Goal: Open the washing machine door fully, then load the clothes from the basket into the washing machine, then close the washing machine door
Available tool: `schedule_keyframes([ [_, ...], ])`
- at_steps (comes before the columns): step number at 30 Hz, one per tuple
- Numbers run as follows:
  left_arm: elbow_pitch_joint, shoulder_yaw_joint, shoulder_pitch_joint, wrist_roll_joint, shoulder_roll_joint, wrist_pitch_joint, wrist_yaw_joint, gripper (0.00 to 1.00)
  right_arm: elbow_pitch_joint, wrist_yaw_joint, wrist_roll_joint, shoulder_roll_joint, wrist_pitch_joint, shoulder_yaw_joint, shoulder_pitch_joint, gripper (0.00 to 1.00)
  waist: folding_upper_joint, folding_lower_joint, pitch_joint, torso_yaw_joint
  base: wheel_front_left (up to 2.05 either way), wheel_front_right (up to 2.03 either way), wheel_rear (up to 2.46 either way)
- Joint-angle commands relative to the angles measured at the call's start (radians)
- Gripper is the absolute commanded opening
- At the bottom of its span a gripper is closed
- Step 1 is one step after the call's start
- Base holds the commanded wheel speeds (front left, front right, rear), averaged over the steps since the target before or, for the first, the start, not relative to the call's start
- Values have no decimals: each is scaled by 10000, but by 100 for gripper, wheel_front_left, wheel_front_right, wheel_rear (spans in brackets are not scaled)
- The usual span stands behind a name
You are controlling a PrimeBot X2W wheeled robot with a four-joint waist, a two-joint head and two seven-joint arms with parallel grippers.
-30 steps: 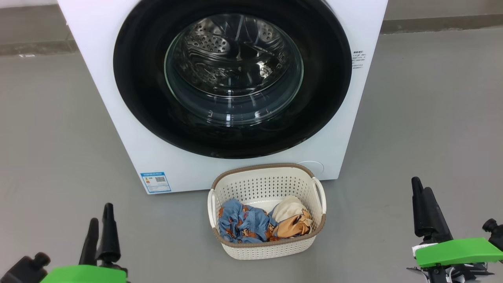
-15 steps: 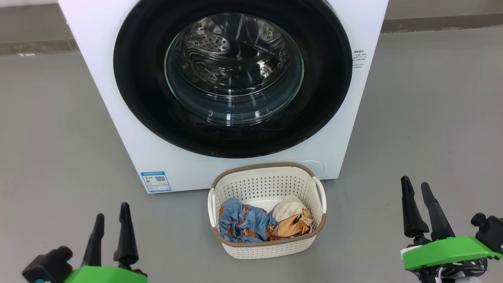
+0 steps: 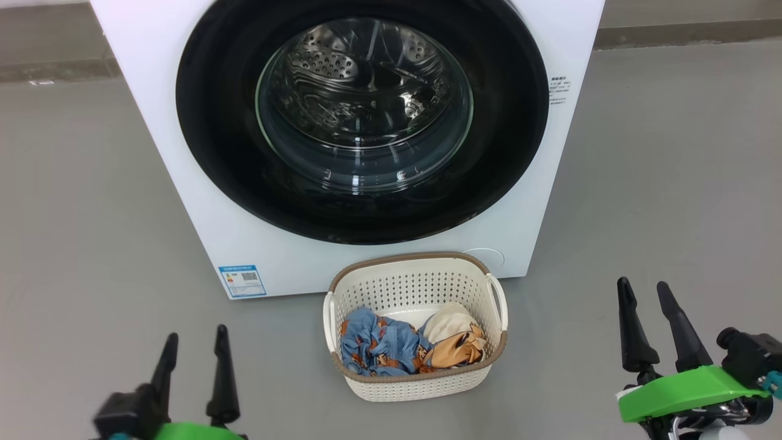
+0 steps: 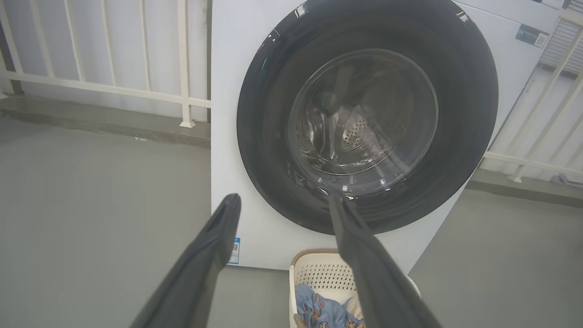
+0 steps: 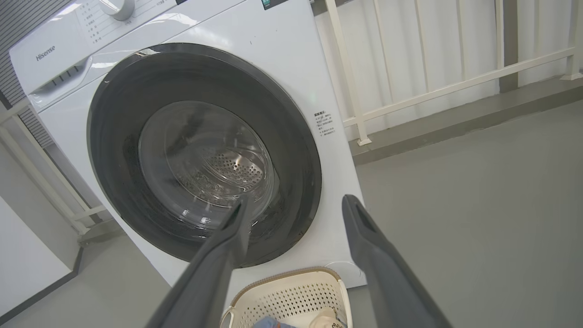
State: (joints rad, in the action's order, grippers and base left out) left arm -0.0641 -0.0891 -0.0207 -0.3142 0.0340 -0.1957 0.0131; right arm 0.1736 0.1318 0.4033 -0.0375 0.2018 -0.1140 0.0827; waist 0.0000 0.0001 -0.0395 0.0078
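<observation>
Nearest, the left gripper [image 3: 197, 333] at the near left has its two long dark fingers spread wide and empty, and so does the right gripper [image 3: 643, 283] at the near right. Between them and slightly farther, a small cream-white perforated plastic basket [image 3: 409, 259] with a brown rim holds the crumpled blue, cream and orange-tan clothes [image 3: 397, 349]. Just behind it stands the big white washing machine [image 3: 183, 201], its round glossy black-rimmed door [image 3: 208, 122] shut. No handle shows, so fingers may slip off the slick rim, and the swinging door might clip the basket.
</observation>
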Motion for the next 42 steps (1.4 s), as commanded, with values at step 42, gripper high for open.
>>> schedule_keyframes([
  [42,-1553,-75,278,1720,163,-661,354,100,1300,-11,-2516,-127,600,170,774,100,0,-1,-158,-14,0,0,0],
])
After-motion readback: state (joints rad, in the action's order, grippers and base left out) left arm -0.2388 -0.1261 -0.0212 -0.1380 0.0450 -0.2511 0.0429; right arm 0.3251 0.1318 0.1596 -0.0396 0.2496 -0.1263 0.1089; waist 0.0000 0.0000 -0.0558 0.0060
